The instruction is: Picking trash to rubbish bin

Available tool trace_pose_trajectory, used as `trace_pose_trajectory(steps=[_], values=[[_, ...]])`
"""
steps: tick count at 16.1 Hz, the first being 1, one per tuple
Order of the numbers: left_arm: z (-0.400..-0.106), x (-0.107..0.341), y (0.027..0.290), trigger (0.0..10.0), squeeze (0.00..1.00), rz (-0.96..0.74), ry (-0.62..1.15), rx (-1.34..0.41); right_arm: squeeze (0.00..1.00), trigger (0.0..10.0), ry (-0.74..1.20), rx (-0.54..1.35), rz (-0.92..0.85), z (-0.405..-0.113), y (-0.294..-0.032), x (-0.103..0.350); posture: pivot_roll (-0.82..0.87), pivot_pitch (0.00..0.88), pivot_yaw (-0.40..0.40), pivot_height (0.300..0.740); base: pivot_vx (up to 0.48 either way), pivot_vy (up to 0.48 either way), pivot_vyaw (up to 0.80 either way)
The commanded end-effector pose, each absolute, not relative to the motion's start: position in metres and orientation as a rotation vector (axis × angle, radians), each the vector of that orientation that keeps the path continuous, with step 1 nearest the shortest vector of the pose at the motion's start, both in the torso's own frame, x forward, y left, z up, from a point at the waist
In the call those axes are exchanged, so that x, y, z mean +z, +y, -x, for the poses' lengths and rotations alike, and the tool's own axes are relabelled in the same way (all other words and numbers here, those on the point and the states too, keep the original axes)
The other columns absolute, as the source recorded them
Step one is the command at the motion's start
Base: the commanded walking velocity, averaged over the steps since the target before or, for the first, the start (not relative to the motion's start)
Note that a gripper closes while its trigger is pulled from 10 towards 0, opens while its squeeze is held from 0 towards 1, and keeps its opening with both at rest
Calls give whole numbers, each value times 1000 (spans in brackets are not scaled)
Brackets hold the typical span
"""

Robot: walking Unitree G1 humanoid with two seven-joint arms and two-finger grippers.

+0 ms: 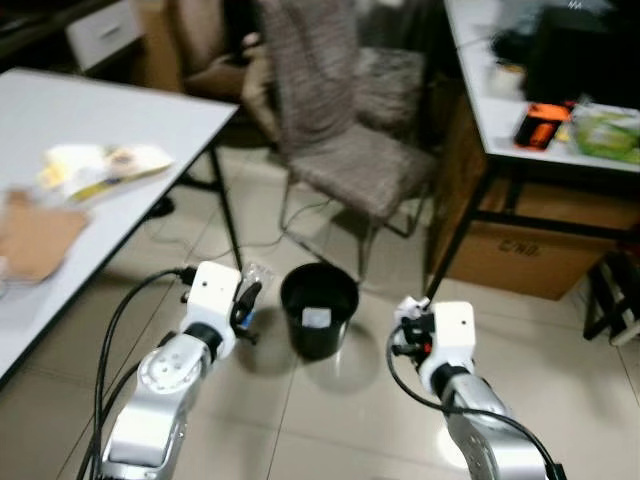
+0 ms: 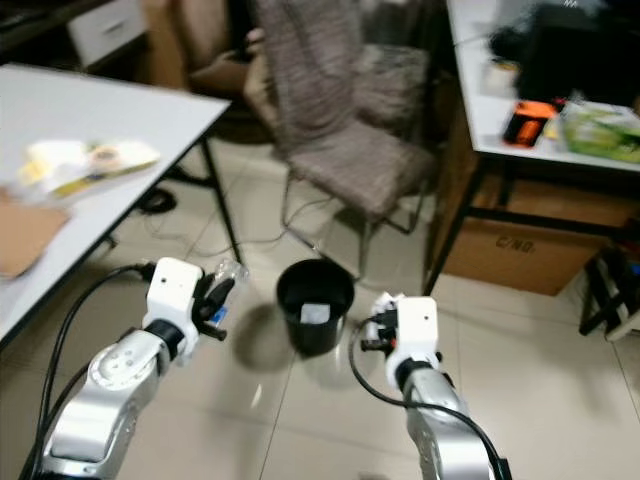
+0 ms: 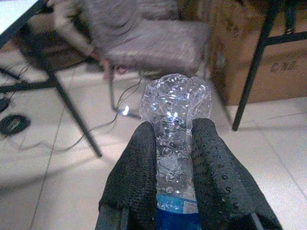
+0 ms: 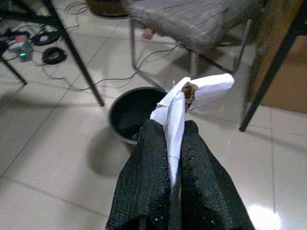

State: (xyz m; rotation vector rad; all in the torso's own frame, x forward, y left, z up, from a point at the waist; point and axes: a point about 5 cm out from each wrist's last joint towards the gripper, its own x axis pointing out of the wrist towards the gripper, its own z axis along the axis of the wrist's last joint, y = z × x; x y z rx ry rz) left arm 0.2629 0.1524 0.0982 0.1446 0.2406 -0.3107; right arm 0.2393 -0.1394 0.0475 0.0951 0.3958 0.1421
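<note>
A black rubbish bin (image 1: pixel 319 308) stands on the tiled floor between my two arms, with a pale scrap inside it. My left gripper (image 1: pixel 247 296) hangs just left of the bin, shut on a crushed clear plastic bottle (image 3: pixel 175 125) with a blue label. My right gripper (image 1: pixel 407 318) hangs just right of the bin, shut on a crumpled white paper (image 4: pixel 184 106) with a brown stain. In the right wrist view the bin (image 4: pixel 129 113) lies a little beyond the fingertips.
A white table (image 1: pixel 120 130) on my left carries a yellow-white wrapper (image 1: pixel 100 167) and brown cardboard (image 1: pixel 35 238). A grey padded chair (image 1: pixel 345 130) stands behind the bin. To the right are a second table (image 1: pixel 495 110) with clutter and a cardboard box (image 1: pixel 525 250) beneath it.
</note>
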Motion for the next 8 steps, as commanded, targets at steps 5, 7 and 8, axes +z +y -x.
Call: trace_pose_trajectory(steps=[5, 7, 8], values=[[-264, 96, 147, 10000, 0, -110, 249, -319, 0, 10000, 391, 141, -69, -242, -143, 47, -33, 49, -13, 740, 428, 0, 0], [-264, 94, 148, 10000, 0, -112, 253, -311, 0, 10000, 395, 148, -65, -243, -143, 46, -37, 49, -11, 740, 426, 0, 0], [-264, 94, 147, 10000, 0, -111, 254, -311, 0, 10000, 395, 151, -64, -243, -143, 46, -35, 44, -15, 740, 428, 0, 0]])
